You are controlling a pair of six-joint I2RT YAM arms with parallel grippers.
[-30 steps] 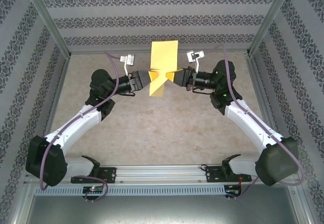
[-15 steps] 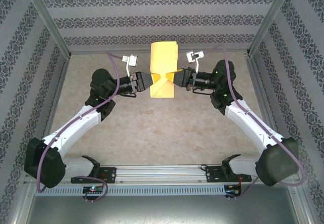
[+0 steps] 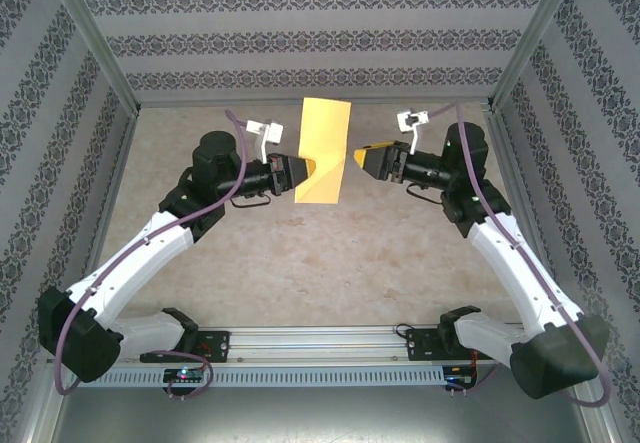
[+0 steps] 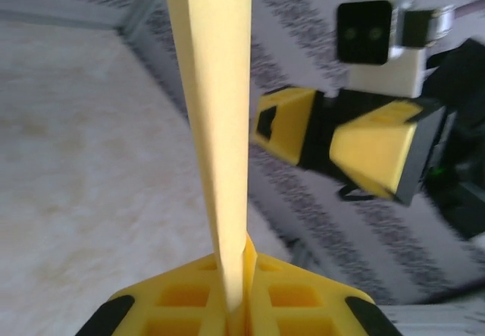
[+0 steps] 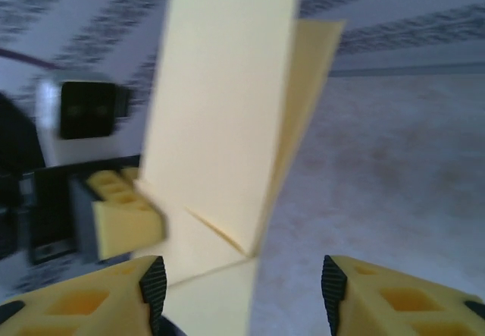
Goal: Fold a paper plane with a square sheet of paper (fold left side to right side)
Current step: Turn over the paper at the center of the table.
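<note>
Yellow-orange paper (image 3: pixel 325 151), folded over on itself, is held upright over the counter (image 3: pixel 330 263), between my two arms and toward the far side. My left end effector (image 3: pixel 293 171) is pressed together on the paper's lower left edge, pinching it; in the left wrist view I see the sheet edge-on, rising straight out of that grip. My right end effector (image 3: pixel 362 156) is spread, just beside the paper's right edge and apart from it. In the right wrist view the two layers part slightly along one side
</note>
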